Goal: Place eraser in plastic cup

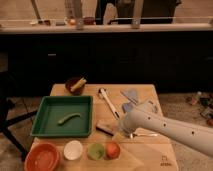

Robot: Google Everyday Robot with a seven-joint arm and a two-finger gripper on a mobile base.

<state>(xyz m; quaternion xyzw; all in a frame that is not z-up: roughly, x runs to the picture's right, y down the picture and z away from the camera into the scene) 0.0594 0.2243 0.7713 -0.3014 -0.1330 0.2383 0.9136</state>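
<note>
The eraser (105,128), a flat dark block with pale sides, lies on the wooden table (150,160) just right of the green tray. The light-green plastic cup (96,151) stands near the front edge, between a white cup and an orange-red fruit. My gripper (121,131) is at the end of the white arm (165,131), which reaches in from the right. It sits low, right beside the eraser's right end. The arm's wrist covers most of the gripper.
A green tray (45,131) holds a green bean-like piece. An orange bowl (42,157), white cup (73,149) and fruit (113,149) line the front. Behind are a brown bowl (75,85), a white brush (108,102) and blue-grey pads (131,95).
</note>
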